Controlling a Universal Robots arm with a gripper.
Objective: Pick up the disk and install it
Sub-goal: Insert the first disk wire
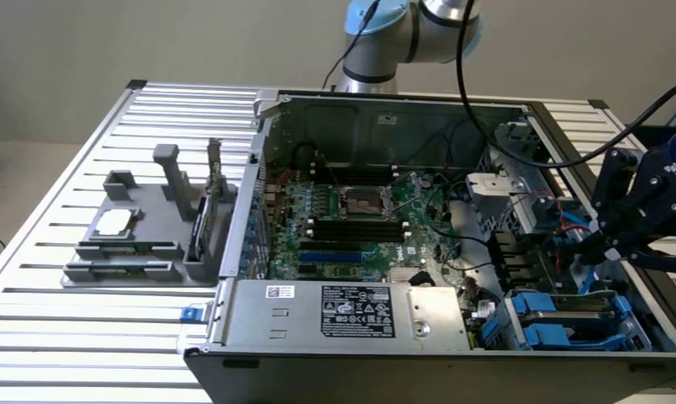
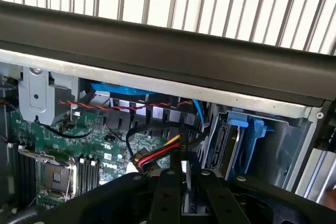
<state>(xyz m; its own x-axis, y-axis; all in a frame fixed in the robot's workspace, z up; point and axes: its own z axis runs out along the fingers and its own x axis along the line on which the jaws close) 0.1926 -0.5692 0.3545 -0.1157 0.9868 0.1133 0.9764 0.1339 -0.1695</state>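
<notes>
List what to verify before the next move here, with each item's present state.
1. Case side open, inside reachable: ok.
2. Gripper at the drive-bay end of the case: ok.
3. Disk in view, upright in its blue carrier by the bay: ok.
4. Disk held by the gripper: no.
5. Cables clear of the gripper: not ok, a red, yellow and black bundle lies right in front of it.

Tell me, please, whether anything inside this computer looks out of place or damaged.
Nothing looks broken or spilled. One thing stands out: a cable of red, yellow and black wires hangs loose beside the drive bay, just by the claw, and its connector seems plugged into nothing, though I cannot be sure.
</notes>
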